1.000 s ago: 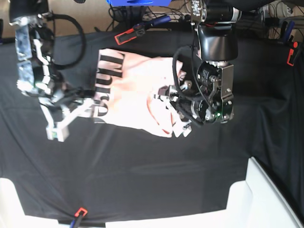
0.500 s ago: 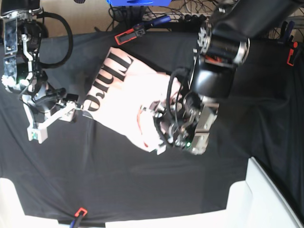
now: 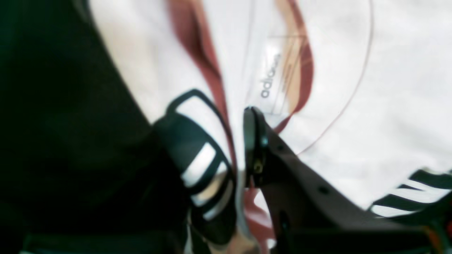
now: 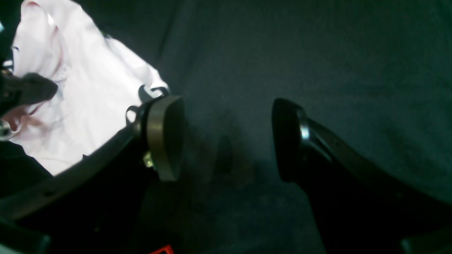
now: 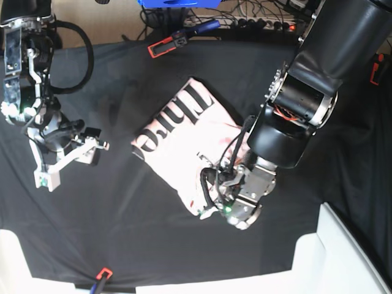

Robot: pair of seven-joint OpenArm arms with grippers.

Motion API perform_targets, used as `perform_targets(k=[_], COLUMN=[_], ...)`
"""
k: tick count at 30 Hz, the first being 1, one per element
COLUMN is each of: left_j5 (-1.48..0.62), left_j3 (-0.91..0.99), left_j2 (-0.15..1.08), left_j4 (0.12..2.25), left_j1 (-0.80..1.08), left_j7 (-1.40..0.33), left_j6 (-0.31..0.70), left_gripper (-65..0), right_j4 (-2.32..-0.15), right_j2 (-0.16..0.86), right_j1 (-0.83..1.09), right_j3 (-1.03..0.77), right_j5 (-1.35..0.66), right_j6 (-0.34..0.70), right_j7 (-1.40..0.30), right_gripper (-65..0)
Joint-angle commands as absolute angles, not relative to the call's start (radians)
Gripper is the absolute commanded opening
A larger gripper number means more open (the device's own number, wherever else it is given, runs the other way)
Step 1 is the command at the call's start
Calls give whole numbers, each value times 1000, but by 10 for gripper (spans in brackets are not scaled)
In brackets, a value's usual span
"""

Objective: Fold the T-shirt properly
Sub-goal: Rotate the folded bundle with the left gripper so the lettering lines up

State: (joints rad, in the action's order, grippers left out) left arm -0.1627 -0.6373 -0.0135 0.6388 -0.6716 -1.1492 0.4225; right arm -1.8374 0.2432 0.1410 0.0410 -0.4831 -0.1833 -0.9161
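The pale pink T-shirt point(image 5: 184, 138) lies bunched and partly folded in the middle of the black table cloth point(image 5: 122, 226), black lettering up. My left gripper point(image 5: 213, 202) is shut on the shirt's near edge. In the left wrist view a fold of the T-shirt point(image 3: 353, 88), near its neck label, is pinched between the fingers point(image 3: 252, 141) of the left gripper point(image 3: 236, 158). My right gripper point(image 5: 68, 162) is open and empty, left of the shirt and apart from it. In the right wrist view the right gripper point(image 4: 226, 141) hangs over bare cloth, with the T-shirt point(image 4: 81, 98) at upper left.
Red clamps hold the cloth at the back point(image 5: 166, 46), the front left point(image 5: 103, 273) and the far right point(image 5: 375, 70). A white bin point(image 5: 334, 257) stands at the front right. A blue object point(image 5: 177, 3) and cables lie beyond the back edge.
My left gripper has pulled the shirt toward the front of the table, turning it so the lettering runs diagonally. My right gripper has drawn away from the shirt's edge to the left.
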Motion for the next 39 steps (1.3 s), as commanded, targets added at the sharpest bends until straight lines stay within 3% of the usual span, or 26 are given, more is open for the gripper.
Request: perform_targets(k=[1,14,39], left_j5=[-122,200,219], left_j3=[-653,-674,-685], left_j2=[-19,-97,-157], left_j4=[647,642,562], left_j1=[-710,-711,-730], left_j7=[-1129,-941,-720], left_j6=[424,423,423], left_gripper=[-650,-650,-650], right_j4=[-1857,-1857,-1854], right_j2=[251,251,251], right_j1=[130,133,124], right_j3=[35,35,35], right_j5=[-484,-483,-483], right_j6=[-180,-180,-180], right_j7=[-901,-901,-900], right_gripper=[-279,-279,-279])
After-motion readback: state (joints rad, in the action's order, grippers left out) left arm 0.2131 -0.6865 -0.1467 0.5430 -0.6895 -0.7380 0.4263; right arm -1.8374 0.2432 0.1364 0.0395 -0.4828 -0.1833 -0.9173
